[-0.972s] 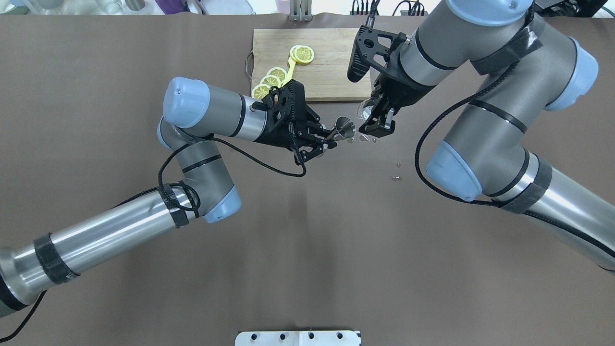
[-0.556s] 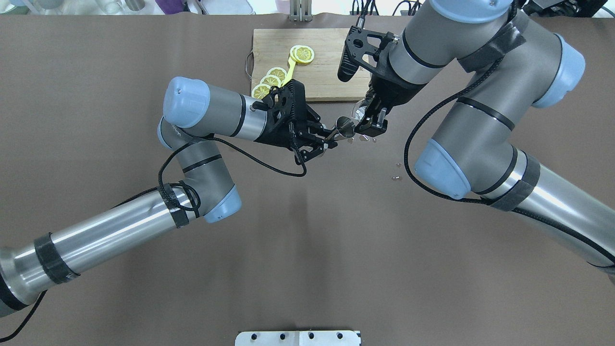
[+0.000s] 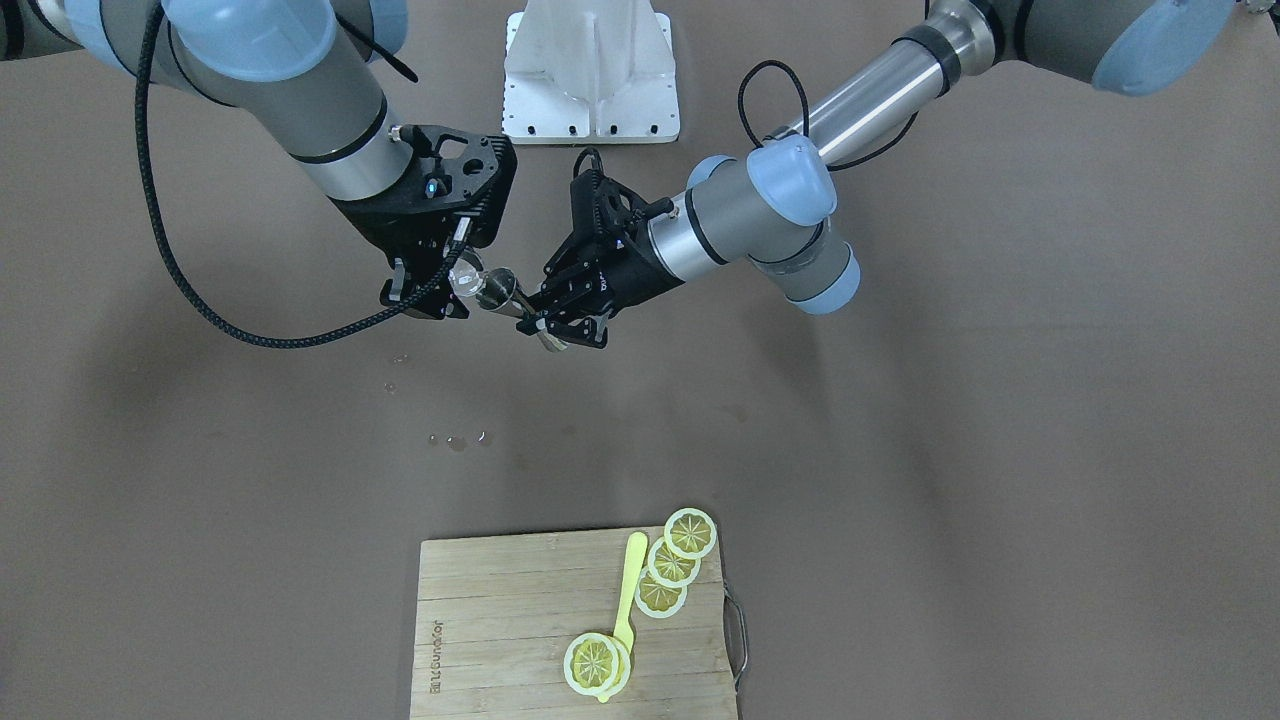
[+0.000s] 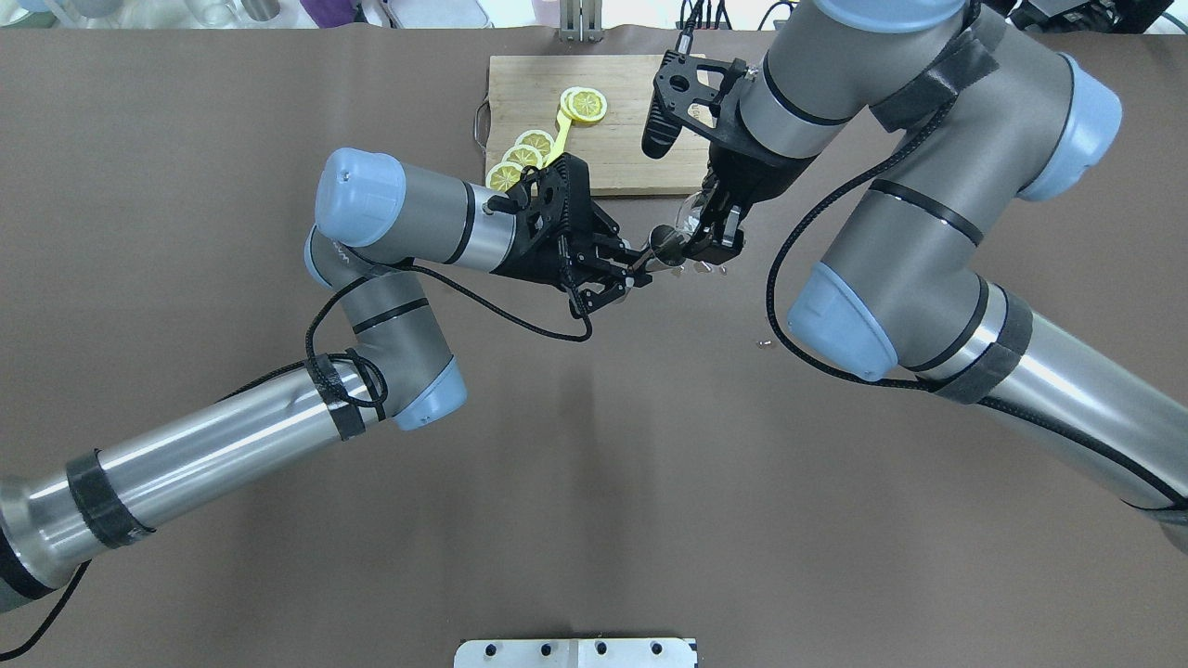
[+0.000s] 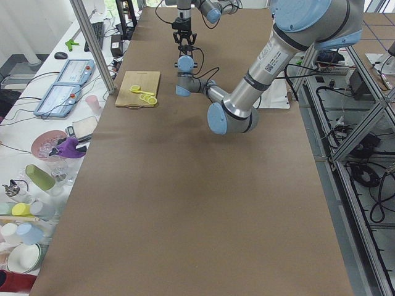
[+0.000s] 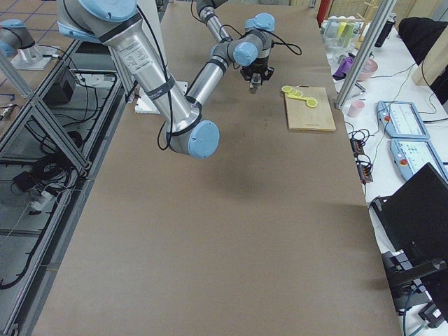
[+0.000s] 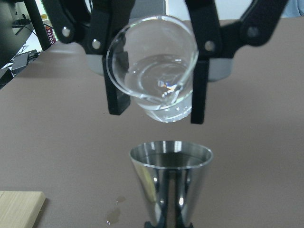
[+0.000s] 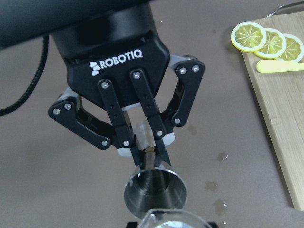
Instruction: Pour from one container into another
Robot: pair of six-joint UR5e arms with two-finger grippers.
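Table [image 4: 594, 482]: right hand [image 7: 157, 102] grips glass [image 7: 154, 61], seemingly over jigger [image 7: 171, 175].

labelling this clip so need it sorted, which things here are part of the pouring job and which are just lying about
In the job:
clear glass, tilted in the right claw
steel jigger, held below it by the left claw

Lying about:
wooden cutting board
lemon slices and yellow utensil on it
droplets on the table
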